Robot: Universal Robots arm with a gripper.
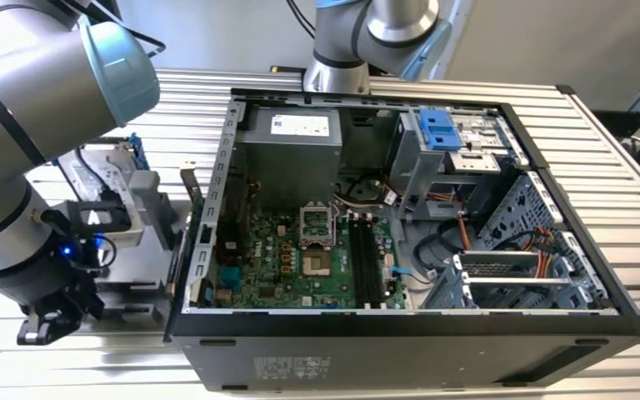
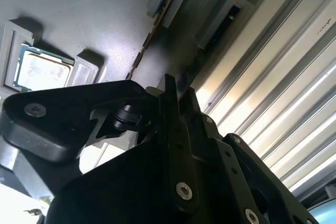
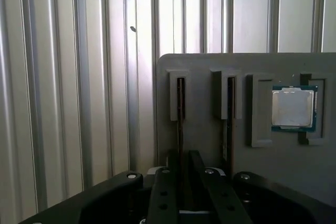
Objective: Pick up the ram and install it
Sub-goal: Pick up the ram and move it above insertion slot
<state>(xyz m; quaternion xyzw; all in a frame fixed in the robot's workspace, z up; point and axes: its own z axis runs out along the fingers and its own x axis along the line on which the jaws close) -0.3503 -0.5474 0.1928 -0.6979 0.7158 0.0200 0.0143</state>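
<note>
dark green ram (image 3: 180,103), a thin board seen edge-on, stands in a slot of the grey holder (image 3: 202,64), which lies on the ribbed metal table (image 3: 79,77). probably light, stiff and fragile, best pinched across its flat faces. the gripper (image 3: 182,157) sits right at its end; whether it is spread or clamped cannot be told. the slot hides most of the board.

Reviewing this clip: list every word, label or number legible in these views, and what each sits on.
No text can be quoted.
White label on the power supply: print too small to read.
Sticker on the case's outer panel: blurred, unreadable.
Silver chip: no legible marking.
</note>
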